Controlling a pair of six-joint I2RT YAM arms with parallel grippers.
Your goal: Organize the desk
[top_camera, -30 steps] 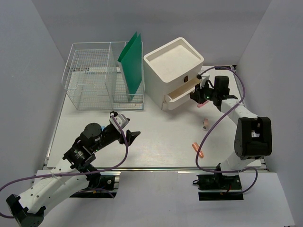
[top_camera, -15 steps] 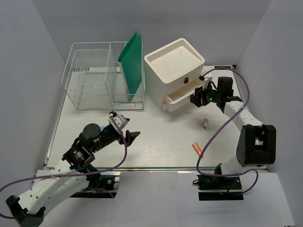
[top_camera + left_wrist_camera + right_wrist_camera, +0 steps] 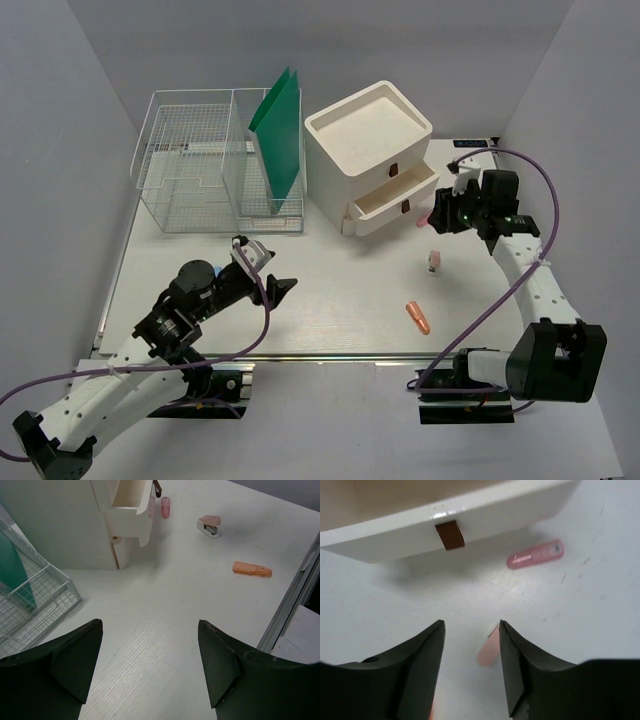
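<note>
The counter [image 3: 340,290] spreads out ahead of both arm bases and fills the space between the grey walls, with its metal rail along the near edge. At its far side are a wire basket [image 3: 195,170] holding an upright green folder [image 3: 280,135] and, to the right of it, the white drawer box [image 3: 365,135] with one drawer [image 3: 395,197] pulled out. Loose on the open surface are a small stapler [image 3: 433,262], an orange marker [image 3: 418,317] nearer the rail, and a pink tube [image 3: 535,555] lying just under the drawer front. My right gripper [image 3: 471,627] hovers well above the counter beside that drawer, its fingers parted and clamped on nothing. A blurred pale pink piece shows in the gap against one finger, and I cannot tell what it is. My left gripper [image 3: 150,630] hangs over bare counter, its fingers spread wide and empty. The risk I see is the tube: it is round and sits close to the jutting drawer, so a slightly off-centre closing could roll it under the box or flick it away. A low sweep could also clip the drawer's brown tab [image 3: 450,534]. Compared with a second ago, the right arm has backed off to the right from the drawer front. The left arm, stapler and marker have not shifted.
</note>
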